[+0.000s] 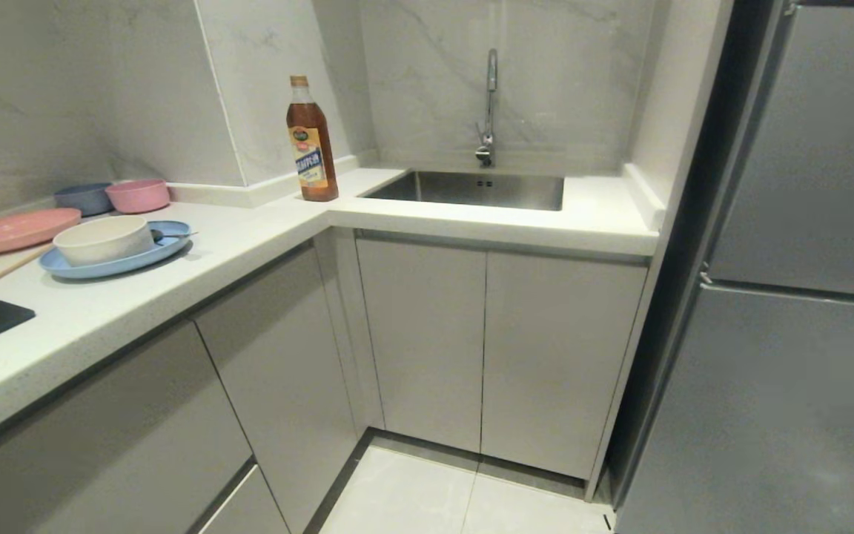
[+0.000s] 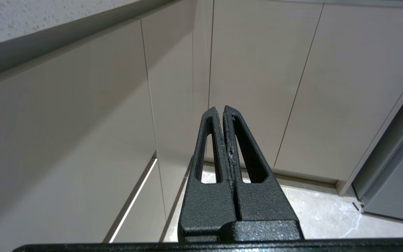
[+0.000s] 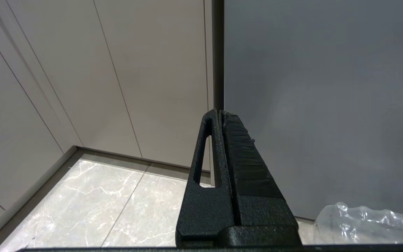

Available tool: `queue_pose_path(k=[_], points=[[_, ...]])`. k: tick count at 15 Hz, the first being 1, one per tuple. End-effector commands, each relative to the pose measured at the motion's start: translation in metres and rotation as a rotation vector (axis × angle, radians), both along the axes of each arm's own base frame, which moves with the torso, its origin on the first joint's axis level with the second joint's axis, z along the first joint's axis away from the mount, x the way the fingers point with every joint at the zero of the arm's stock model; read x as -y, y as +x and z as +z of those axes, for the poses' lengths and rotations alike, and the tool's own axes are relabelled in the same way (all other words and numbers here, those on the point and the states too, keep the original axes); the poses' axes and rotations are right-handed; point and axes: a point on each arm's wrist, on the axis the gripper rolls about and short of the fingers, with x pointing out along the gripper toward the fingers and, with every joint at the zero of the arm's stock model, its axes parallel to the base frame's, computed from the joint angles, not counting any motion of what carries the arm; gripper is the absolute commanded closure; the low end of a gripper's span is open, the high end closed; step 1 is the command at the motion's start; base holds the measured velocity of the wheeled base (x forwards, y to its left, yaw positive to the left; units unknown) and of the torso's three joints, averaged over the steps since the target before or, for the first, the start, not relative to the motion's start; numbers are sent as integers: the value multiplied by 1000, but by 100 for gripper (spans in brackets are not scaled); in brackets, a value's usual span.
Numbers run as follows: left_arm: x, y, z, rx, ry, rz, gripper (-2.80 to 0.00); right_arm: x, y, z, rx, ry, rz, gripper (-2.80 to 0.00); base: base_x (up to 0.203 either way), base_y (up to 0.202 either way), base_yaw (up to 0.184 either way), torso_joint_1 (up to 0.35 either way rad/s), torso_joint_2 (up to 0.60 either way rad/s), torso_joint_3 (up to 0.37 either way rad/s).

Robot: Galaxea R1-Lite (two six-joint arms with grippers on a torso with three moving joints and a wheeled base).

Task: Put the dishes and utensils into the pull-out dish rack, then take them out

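Dishes wait at the left edge of the head view, both grippers low by the cabinets, out of that view.

Cream bowl (image 1: 103, 239) sits on the blue plate (image 1: 164, 252), spoon (image 1: 172, 236) resting on the plate's right rim, chopsticks (image 1: 8, 269) lying just left of it on the counter (image 1: 249, 245). Left gripper (image 2: 221, 109) has fingers pressed together, empty, pointing at the pale cabinet doors (image 2: 257, 70). Right gripper (image 3: 220, 112) is likewise closed and empty, aimed at the seam between cabinet and grey fridge (image 3: 327, 87). Neither wrist view shows any dish.
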Motion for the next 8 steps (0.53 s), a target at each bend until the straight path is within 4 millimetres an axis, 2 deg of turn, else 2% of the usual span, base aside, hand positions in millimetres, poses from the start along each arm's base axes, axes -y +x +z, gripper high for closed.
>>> queue_pose_path(k=[1, 8], points=[[0, 1, -3, -12, 0, 0, 0, 0, 0, 0, -1, 2, -1, 0, 0, 0, 0, 0, 0, 0], [0, 1, -3, -12, -2, 0, 0, 0, 0, 0, 1, 31, -15, 0, 0, 0, 0, 0, 0, 0]])
